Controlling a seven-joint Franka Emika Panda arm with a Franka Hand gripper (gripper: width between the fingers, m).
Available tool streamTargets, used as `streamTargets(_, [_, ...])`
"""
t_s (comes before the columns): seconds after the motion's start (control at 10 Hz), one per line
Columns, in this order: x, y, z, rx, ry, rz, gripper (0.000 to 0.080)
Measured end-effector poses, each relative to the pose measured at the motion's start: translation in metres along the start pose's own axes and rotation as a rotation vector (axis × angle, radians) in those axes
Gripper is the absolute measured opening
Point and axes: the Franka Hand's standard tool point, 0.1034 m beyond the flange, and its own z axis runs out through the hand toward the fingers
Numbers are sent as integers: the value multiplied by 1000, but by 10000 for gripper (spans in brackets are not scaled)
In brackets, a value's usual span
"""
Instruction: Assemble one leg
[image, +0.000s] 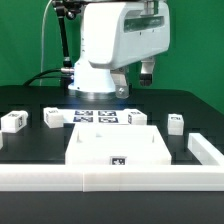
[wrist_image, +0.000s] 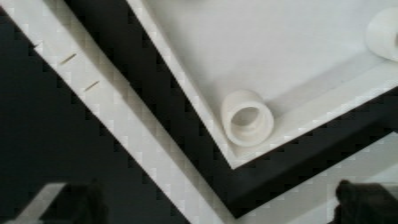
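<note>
Nothing is fitted yet: a leg is seen loose near the panel, whose socket seems empty; the fingers are spread wide, holding nothing.

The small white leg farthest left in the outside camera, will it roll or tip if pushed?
The leg looks squat and flat-sided, so it would probably slide rather than roll. It seems small, rigid plastic, likely light. On the smooth black table it might skid or twist.
</note>
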Motion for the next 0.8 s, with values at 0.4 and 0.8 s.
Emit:
streamTargets(0.4, [-1,1,0,8,-3,-20,650])
streamTargets(0.8, [-6,1,4,-18,9,-134,650])
